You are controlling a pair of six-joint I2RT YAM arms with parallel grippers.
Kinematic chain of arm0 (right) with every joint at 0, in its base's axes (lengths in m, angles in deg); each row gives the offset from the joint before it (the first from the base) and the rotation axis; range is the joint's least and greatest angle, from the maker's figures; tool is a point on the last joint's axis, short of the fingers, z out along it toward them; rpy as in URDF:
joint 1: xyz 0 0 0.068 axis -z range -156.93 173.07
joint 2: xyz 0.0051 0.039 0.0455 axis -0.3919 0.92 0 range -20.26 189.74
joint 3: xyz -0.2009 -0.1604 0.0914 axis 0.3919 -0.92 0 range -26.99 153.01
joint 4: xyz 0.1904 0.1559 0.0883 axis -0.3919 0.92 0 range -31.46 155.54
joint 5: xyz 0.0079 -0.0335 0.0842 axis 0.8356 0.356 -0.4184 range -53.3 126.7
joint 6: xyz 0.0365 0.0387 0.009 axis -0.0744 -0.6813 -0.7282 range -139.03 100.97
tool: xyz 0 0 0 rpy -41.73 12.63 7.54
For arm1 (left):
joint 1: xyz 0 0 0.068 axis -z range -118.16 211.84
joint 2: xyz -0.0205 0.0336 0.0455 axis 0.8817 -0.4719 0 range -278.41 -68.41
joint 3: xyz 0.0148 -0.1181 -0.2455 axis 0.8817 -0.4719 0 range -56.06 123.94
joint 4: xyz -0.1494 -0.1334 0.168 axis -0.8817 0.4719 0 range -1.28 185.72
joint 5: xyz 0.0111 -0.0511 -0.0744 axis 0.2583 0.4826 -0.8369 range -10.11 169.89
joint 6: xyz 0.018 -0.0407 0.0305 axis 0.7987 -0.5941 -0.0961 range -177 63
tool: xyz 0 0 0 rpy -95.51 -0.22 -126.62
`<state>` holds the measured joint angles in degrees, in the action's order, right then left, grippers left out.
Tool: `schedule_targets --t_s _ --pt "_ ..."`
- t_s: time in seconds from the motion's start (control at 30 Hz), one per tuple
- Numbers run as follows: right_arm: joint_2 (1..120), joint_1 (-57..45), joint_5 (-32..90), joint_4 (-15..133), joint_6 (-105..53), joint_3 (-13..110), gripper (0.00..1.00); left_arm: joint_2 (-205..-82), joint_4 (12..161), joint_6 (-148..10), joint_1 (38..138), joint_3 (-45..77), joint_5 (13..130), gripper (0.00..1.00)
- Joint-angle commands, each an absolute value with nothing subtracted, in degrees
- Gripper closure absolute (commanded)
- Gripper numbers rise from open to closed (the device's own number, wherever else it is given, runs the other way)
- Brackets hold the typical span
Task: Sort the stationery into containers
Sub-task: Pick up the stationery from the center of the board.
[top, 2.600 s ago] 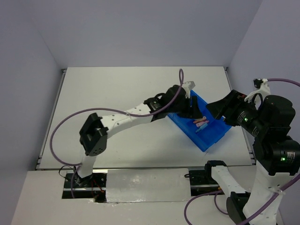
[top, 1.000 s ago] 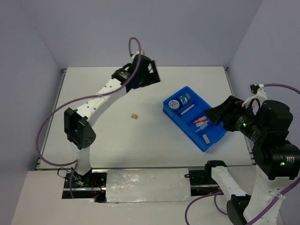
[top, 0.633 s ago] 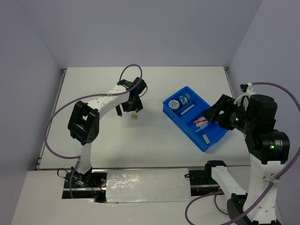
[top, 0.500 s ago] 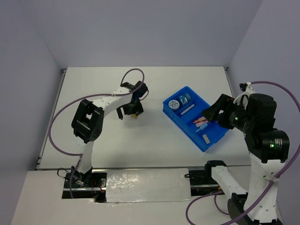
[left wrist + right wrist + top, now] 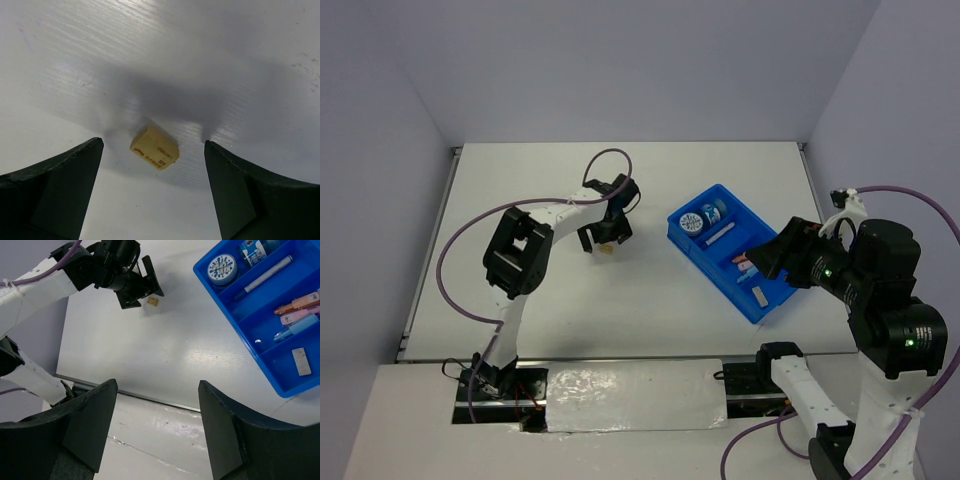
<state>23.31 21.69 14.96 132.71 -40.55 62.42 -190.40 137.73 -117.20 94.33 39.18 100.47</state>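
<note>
White table [image 5: 250,45]; left hand [image 5: 152,145] poised, spread wide, over tan block [image 5: 155,148]

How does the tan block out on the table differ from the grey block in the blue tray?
The tan block is yellowish with printed lettering; the grey block is plain and pale. The tan block lies on the table between the fingers of the open left hand; the grey block sits alone in the blue tray's end compartment. Both are small and rectangular.
</note>
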Motion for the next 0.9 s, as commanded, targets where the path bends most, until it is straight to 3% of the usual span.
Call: schedule_targets --t_s 0.0,0.13,0.27,0.33,0.37,0.43,0.57,0.87 --pt "23.33 20.88 14.29 130.79 -39.24 61.96 0.26 -191.45 135.91 -117.55 94.10 39.21 99.93 0.05" --pt "24.03 20.44 14.20 130.43 -39.24 62.57 0.26 -192.07 135.39 -117.12 94.10 38.43 99.49 0.16" --pt "24.47 20.00 14.46 130.17 -39.16 62.84 0.26 -190.84 133.72 -117.64 94.10 34.57 98.00 0.33" --pt "24.56 20.00 14.29 129.91 -39.33 62.66 0.26 -190.14 132.40 -117.91 94.19 33.07 96.86 0.47" --pt "24.65 20.00 14.20 129.82 -39.33 62.57 0.26 -189.35 132.05 -117.82 94.27 31.93 96.42 0.62" --pt "24.74 20.00 13.94 129.64 -39.42 62.66 0.26 -188.12 131.70 -116.86 94.45 31.30 95.19 0.80" --pt "25.44 19.91 14.02 129.47 -39.42 63.97 0.26 -183.47 131.17 -113.78 96.38 30.86 94.92 0.88" --pt "27.02 19.91 15.86 129.82 -39.68 67.22 0.26 -169.76 123.71 -108.24 102.53 29.19 90.63 0.93"
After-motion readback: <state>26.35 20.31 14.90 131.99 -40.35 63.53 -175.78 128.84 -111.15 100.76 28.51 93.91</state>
